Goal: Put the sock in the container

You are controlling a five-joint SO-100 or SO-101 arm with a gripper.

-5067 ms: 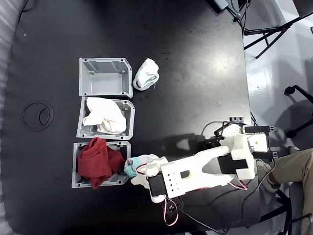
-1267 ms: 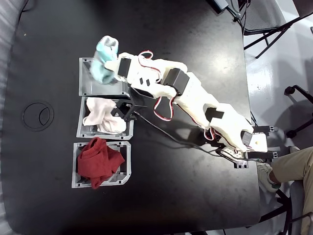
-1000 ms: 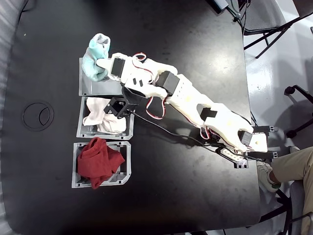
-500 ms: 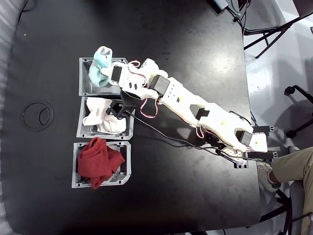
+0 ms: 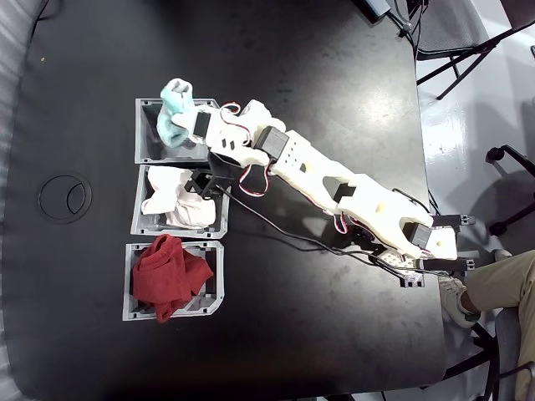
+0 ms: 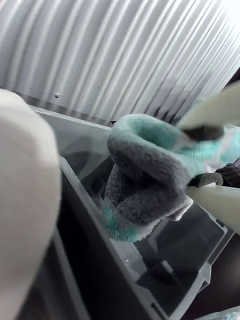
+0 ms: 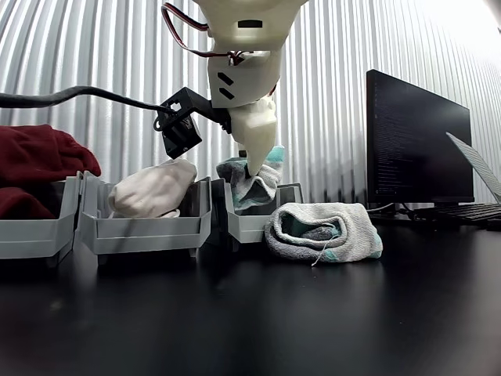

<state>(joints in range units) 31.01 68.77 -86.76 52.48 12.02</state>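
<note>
While the black table [image 5: 334,67] carries three bins, the light grey ribbed plastic container [image 5: 150,149] sits farthest from the red cloth. The white end effector [image 6: 202,157] is clenched on the fuzzy white-and-teal balled sock [image 6: 145,180], hanging over that container. Judged soft, light, compressible; mid-bundle pinch suits.

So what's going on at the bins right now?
The arm is stretched across the black table with its end effector shut on the fuzzy white-and-teal sock, holding it over the empty grey container at the top of the row in the fixed view. The sock hangs partly inside the container, not yet released. The next bin holds a white-pinkish cloth, the last a red cloth. Another sock lies beside the container.
</note>
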